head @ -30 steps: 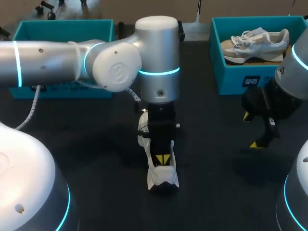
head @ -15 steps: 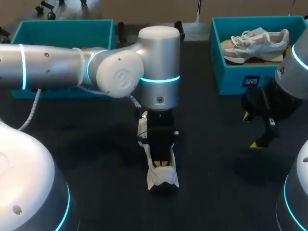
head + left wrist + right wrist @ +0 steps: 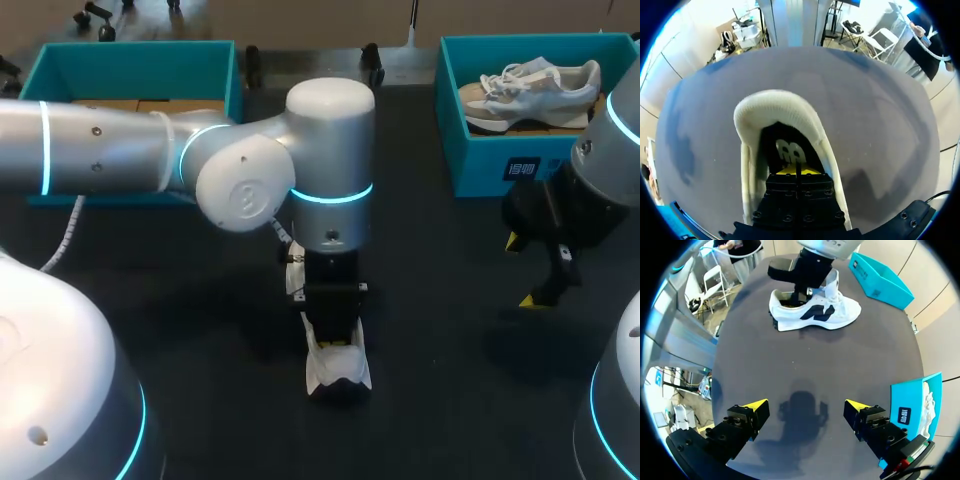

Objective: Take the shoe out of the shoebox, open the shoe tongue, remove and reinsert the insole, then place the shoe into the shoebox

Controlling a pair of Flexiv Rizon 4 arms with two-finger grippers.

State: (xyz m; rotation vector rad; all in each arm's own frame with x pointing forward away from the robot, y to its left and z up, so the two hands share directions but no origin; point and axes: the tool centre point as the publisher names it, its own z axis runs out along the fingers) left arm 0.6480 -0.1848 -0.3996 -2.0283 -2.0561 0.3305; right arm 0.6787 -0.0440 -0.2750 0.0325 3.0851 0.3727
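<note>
Head view: the left pincer [image 3: 333,335] sits inside the shoe [image 3: 340,372], mid-tabletop. Left wrist view: its tips are pressed together over the insole [image 3: 789,150], and a lift could drag the unheld shoe along. Right wrist view: the right pincer [image 3: 805,405] hangs spread, well apart.

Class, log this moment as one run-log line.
left hand: shut, inside white shoe on table | right hand: open, empty, above table | insole: in shoe
</note>
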